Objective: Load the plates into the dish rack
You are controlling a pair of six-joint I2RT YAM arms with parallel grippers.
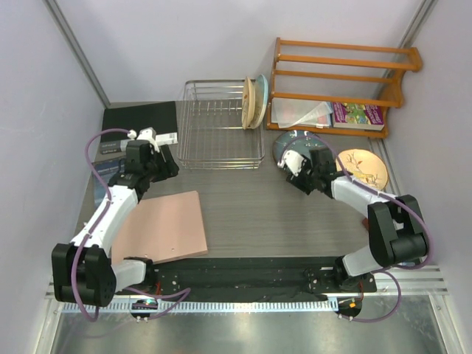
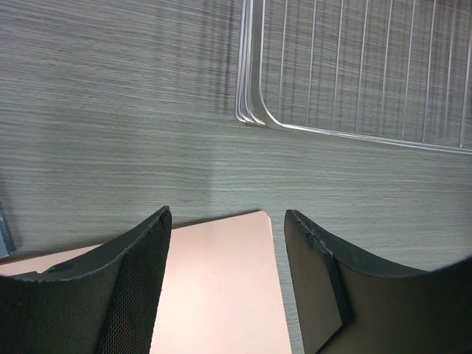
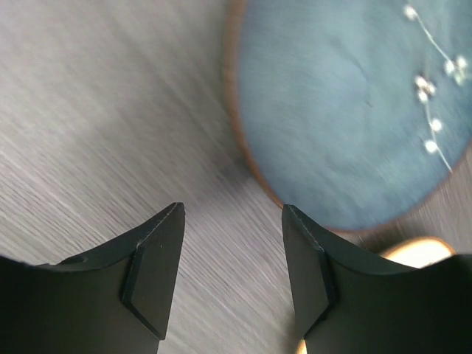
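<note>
— Where are the plates?

— Two are already in the dish rack (image 1: 221,125), standing on edge at its right end: a tan plate (image 1: 248,103) and, just beside it on the right, a light blue plate (image 1: 260,88). The other two lie flat on the table (image 1: 280,214), to the right of the rack. One is a dark teal plate (image 3: 346,110). The other, beside it and nearer the right wall, is an orange plate (image 1: 361,168) with a branch drawn on it.

— And the right gripper?

— The right gripper (image 3: 233,208) hangs at the rim of the teal plate. Its jaws stand well apart, with only bare table between them, so it holds nothing. The plate's rim runs just past the right finger (image 3: 310,265). The wrist picture is blurred, so I cannot tell whether that finger touches the rim.

— The left one?

— The left gripper (image 2: 227,214) is near the rack's front left corner, jaws partly open and empty. Under it shows the corner of a pink board (image 2: 221,295), which lies flat on the table in front of the rack.

— Anything else around?

— An orange wooden shelf (image 1: 346,50) stands at the back right, with the teal plate just in front of it. A black mat (image 1: 140,116) lies left of the rack.
</note>
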